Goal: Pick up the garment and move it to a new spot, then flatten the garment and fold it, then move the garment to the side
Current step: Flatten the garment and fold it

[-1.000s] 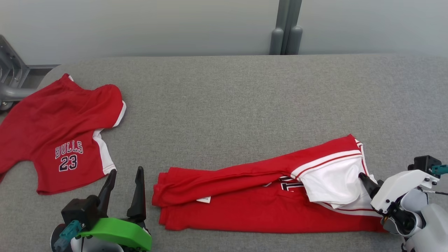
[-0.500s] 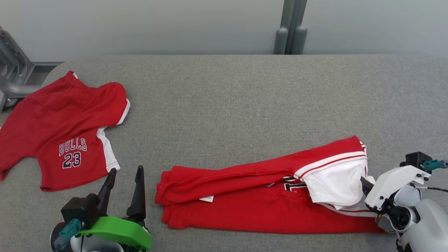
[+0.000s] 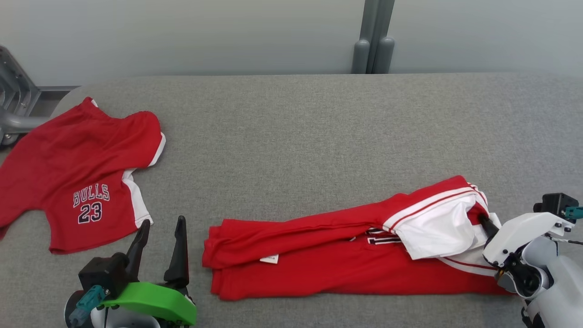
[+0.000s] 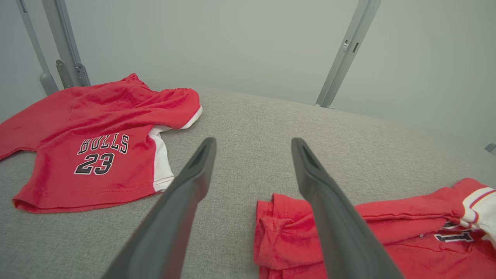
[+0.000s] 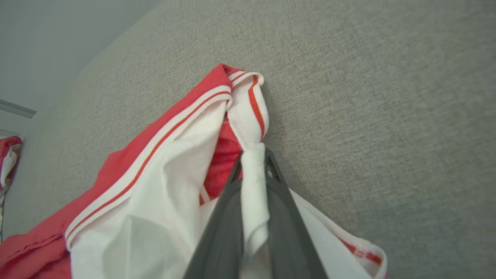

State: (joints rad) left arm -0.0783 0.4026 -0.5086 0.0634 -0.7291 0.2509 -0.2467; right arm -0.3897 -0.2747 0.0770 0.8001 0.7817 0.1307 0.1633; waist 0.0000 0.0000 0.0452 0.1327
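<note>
A: Well, head view: garment (image 3: 319, 269) lies long on the table (image 3: 291, 136), near right. The right gripper (image 3: 484, 222) is at its white hem.
B: Left wrist: left gripper (image 4: 252, 142) spread, empty.
A: Right wrist: jaws pinched on that hem. Soft, light; likely drapes.

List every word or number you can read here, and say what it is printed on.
"BULLS": left red garment.
"23": same garment, under it.
Dark lettering on folded red garment: half hidden, unreadable.
White tag: too small.
</note>
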